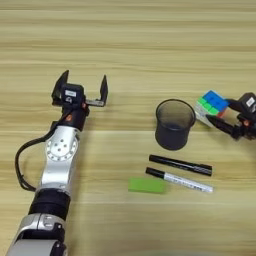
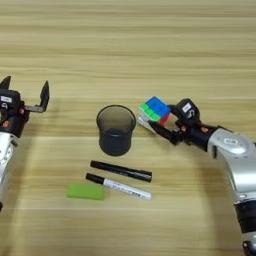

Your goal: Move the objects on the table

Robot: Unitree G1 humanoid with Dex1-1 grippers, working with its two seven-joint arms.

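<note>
My right gripper (image 2: 161, 118) is shut on the small multicoloured puzzle cube (image 2: 153, 110), one black finger above it and one below, just right of the dark translucent round cup (image 2: 116, 131). The cube is tilted; I cannot tell whether it touches the table (image 1: 130, 45). The cup stands upright at the centre. In front of it lie the all-black marker (image 2: 121, 171) and the white-barrelled marker (image 2: 119, 186), nearly parallel. A flat bright green block (image 2: 86, 191) lies left of the markers' ends. My left gripper (image 1: 82, 86) stands open far to the left of the cup, with nothing between its fingers.
My left arm (image 1: 60, 155) stretches from the near left corner up along the table, with a black cable looping beside it. My right forearm (image 2: 235, 160) comes in from the right edge. Bare wood fills the far half of the table.
</note>
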